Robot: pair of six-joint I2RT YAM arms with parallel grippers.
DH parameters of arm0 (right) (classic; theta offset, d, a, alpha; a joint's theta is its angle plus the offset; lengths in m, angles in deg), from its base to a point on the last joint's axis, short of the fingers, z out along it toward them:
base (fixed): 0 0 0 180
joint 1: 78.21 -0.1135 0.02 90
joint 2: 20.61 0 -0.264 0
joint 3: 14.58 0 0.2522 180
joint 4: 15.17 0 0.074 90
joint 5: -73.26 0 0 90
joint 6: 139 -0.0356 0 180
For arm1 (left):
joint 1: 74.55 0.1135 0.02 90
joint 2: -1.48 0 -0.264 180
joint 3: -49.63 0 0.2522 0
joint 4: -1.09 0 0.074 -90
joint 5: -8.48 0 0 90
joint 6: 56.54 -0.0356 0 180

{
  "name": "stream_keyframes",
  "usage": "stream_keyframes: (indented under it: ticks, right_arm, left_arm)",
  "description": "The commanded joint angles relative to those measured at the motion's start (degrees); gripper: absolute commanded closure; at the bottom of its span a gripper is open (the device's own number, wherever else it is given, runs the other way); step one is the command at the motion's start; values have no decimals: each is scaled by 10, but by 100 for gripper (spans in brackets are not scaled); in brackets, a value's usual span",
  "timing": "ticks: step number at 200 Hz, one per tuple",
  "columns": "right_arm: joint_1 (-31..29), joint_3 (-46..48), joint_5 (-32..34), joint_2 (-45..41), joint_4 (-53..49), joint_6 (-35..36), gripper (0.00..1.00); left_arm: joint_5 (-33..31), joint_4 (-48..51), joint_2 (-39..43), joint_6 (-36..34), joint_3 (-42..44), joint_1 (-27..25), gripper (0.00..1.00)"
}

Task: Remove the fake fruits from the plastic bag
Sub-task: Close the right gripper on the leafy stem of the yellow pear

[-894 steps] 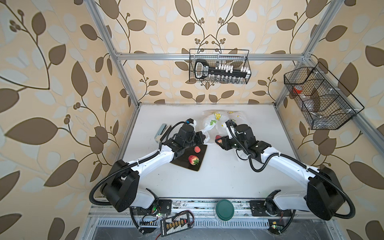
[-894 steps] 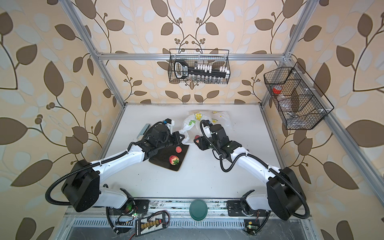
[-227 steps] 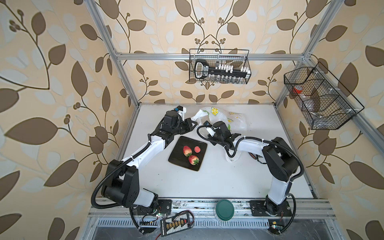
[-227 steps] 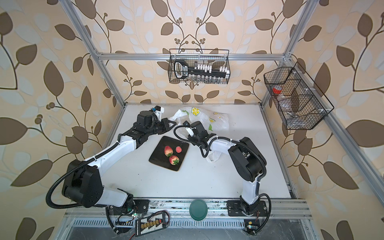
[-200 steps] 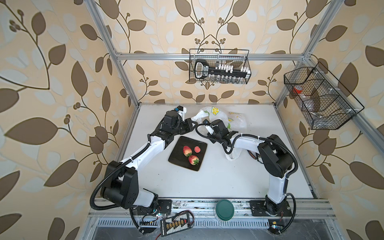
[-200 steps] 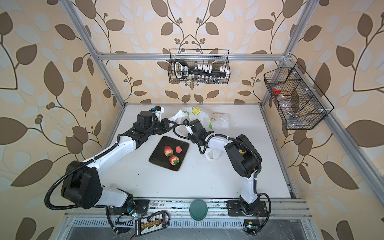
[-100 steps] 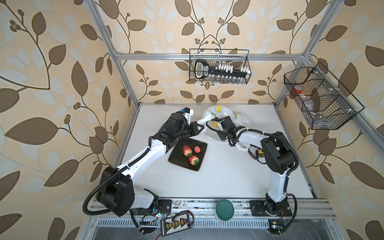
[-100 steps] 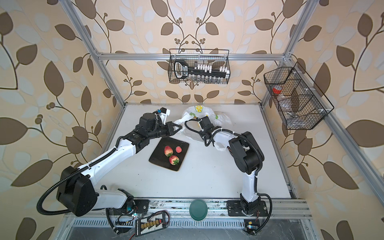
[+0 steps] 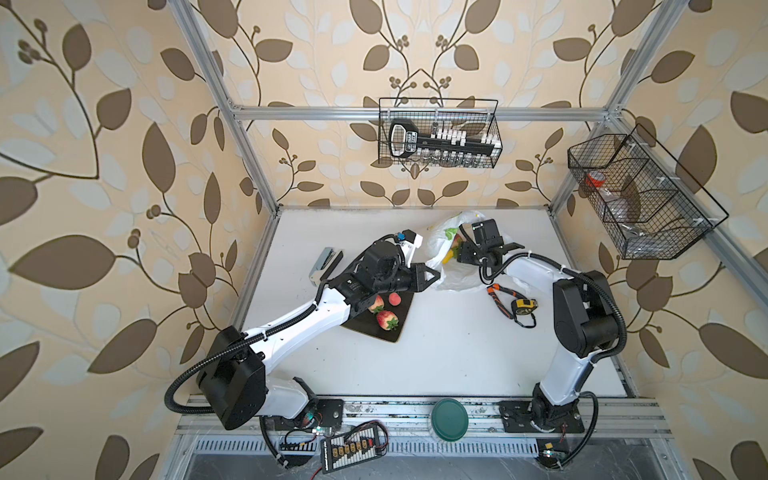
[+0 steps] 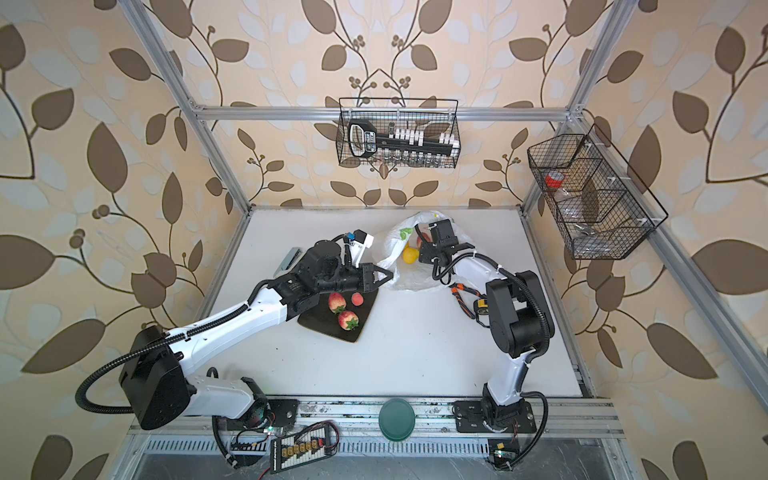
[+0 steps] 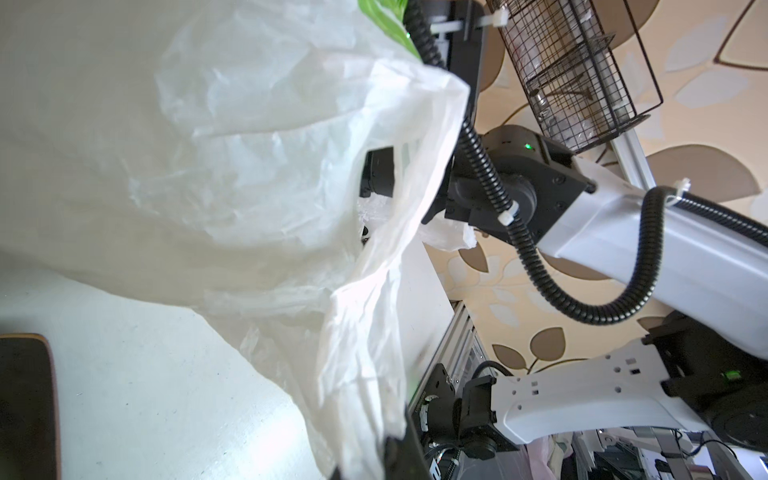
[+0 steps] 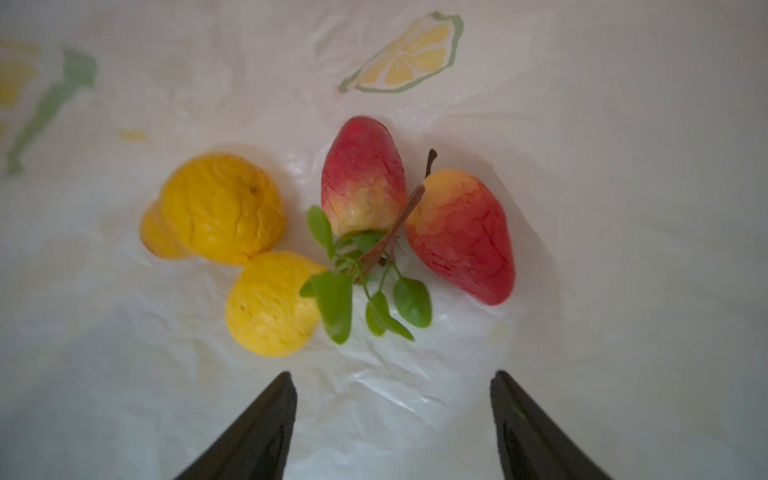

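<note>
No text can be read: the white-framed label on the black tool in the back-wall wire basket bears lettering too small to make out, and the face of the tape measure is likewise illegible

1. The left arm stretches long and low from its base, almost straight, with the wrist level behind its gripper.
2. The left gripper points sideways toward the right gripper, its jaws clamped on an edge of the plastic bag (the film runs right into its tips).
3. The right arm is folded: upper link upright, elbow sharply bent, forearm reaching out to its gripper.
4. The right gripper tilts downward, jaws wide apart, with nothing between the black fingertips.
</note>
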Motion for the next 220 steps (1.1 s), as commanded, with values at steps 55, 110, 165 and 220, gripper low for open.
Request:
stream_keyframes:
  ticks: [55,110,165,220]
  right_arm:
    - [-7,-19,-40,70,81,-268,18]
    - [-16,-37,-61,110,109,-331,18]
    - [-34,-44,-81,138,138,-385,20]
    - [-36,-65,-70,166,133,-397,34]
  left_arm:
    - [-11,-23,7,10,42,-8,100]
    - [-11,-30,-5,14,41,-13,100]
    - [-11,-31,-11,17,35,-15,100]
    - [-18,-27,-6,16,33,-16,100]
